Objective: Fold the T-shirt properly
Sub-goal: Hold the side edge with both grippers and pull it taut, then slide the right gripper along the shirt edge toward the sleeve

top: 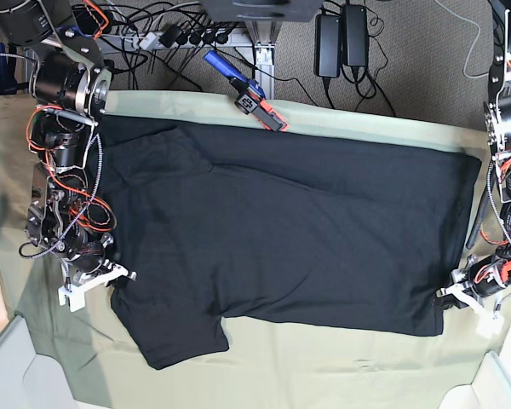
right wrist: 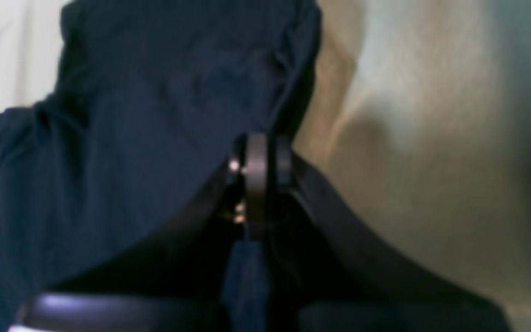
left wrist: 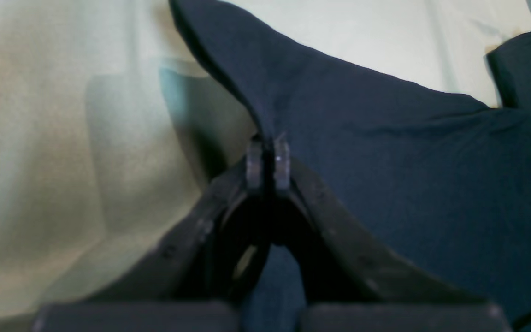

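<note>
A large black T-shirt (top: 289,230) lies spread, plain side up, across a pale green table cloth (top: 324,366), its length running from one robot arm to the other, as both grippers clamp down on opposite edges. At the left of the base view, the right gripper (top: 111,277) has its jaws pressed together on the shirt's edge near a short sleeve (top: 175,328) that juts toward the near side of the table. From the right wrist camera, the right gripper (right wrist: 263,152) shows its two fingers closed on a raised fold of dark cloth, the fabric's edge running on beyond them and a strip of it hanging down between the fingers.

At the right of the base view, the left gripper (top: 447,298) holds the shirt's near corner by the table's edge. The left wrist camera shows the left gripper (left wrist: 268,154) with its fingertips pinched together on the fabric, which slopes down from the grip to the green cloth.

A blue and orange tool (top: 247,92) rests at the table's far edge, just touching the shirt's far hem. Beyond it, cables (top: 170,34) and black power bricks (top: 341,38) lie on the carpet.
</note>
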You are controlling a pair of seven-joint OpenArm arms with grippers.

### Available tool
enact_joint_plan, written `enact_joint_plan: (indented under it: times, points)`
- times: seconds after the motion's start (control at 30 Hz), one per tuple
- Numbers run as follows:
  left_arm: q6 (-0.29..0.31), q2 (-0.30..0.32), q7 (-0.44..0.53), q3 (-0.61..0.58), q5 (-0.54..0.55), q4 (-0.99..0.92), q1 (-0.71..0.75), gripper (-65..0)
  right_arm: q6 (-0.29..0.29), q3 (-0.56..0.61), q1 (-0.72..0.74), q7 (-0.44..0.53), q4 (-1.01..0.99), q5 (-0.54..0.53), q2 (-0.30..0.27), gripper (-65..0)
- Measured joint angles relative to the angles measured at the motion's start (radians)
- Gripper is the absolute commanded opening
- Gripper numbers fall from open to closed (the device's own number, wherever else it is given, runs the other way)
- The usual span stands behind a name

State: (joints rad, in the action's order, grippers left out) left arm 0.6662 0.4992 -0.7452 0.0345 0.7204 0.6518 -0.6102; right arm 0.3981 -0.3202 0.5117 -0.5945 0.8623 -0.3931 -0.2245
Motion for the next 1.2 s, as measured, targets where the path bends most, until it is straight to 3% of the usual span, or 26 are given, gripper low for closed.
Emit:
enact_joint_plan:
  times: [0.33, 0.73, 1.2]
  points:
    - [0.001, 0.033, -0.041, -0.001, 0.074, 0.000, 0.021, -65.0, 0.000, 0.000, -0.002, -0.151, 0.124, -0.007, -0.020, -65.0]
    - [0.002, 0.097, -0.052, -0.001, 0.103, 0.000, 0.079, -65.0, 0.000, 0.002, -0.005, -0.287, 0.125, -0.107, -0.071, -65.0]
    - [0.008, 0.122, -0.157, -0.002, 0.205, 0.000, 0.082, -65.0, 0.000, 0.004, -0.042, -0.376, 0.128, -0.203, -0.130, -65.0]
